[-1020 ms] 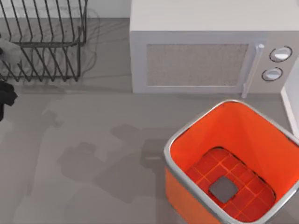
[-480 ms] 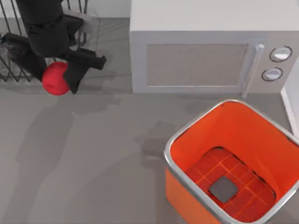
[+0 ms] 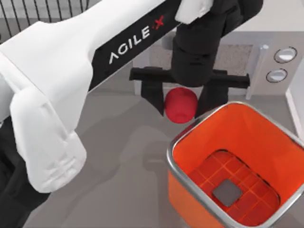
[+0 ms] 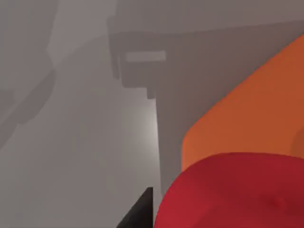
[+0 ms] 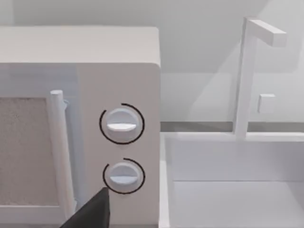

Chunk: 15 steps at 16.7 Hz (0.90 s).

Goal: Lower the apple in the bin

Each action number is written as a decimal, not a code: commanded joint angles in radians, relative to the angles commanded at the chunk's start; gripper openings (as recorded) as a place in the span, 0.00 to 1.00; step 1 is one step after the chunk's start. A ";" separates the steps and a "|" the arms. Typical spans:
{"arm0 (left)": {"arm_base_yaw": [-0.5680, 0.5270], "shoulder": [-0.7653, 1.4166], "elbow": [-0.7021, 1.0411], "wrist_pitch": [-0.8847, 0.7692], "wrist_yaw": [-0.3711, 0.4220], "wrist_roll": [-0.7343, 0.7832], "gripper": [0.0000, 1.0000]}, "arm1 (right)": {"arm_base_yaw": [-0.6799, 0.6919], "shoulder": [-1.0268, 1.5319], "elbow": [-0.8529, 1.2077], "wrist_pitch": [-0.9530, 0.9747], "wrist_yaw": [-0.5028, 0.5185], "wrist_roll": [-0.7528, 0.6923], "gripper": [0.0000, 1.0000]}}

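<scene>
Apple [image 3: 180, 105] sits upper-centre in top view, clenched by left gripper [image 3: 181, 102] just outside bin [image 3: 190, 127] rim, carry step; left wrist view: apple [image 4: 232, 192] beside bin wall [image 4: 247, 123]; next, judge: shift over opening, descend.

A grey table top [image 3: 95, 190] is being seen from above, its matte surface being crossed by soft, blurred shadows. At the far side, towards the right, a white microwave [image 3: 280, 28] is being shown with a speckled door panel [image 5: 23, 152], a pale upright handle [image 5: 59, 152] and two round knobs [image 5: 121, 124] stacked one above the other at its right end. At the far left, the dark bars of a black wire rack [image 3: 42, 9] are being shown. Just right of the microwave, a white basin [image 5: 228, 190] with a squared white tap [image 5: 247, 76] is being shown against a plain pale wall [image 5: 199, 28]. Everything is being lit evenly and softly.
</scene>
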 joint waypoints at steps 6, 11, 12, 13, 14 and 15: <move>-0.233 0.132 0.255 -0.069 -0.014 -0.301 0.00 | 0.000 0.000 0.000 0.000 0.000 0.000 1.00; -0.247 0.138 0.269 -0.072 -0.015 -0.317 0.00 | 0.000 0.000 0.000 0.000 0.000 0.000 1.00; -0.240 0.134 0.268 -0.070 -0.021 -0.314 0.00 | 0.000 0.000 0.000 0.000 0.000 0.000 1.00; -0.240 0.133 0.265 -0.068 -0.021 -0.313 0.00 | 0.000 0.000 0.000 0.000 0.000 0.000 1.00; -0.241 0.128 0.252 -0.056 -0.021 -0.312 0.00 | 0.000 0.000 0.000 0.000 0.000 0.000 1.00; -0.240 0.119 0.229 -0.035 -0.021 -0.311 0.00 | 0.000 0.000 0.000 0.000 0.000 0.000 1.00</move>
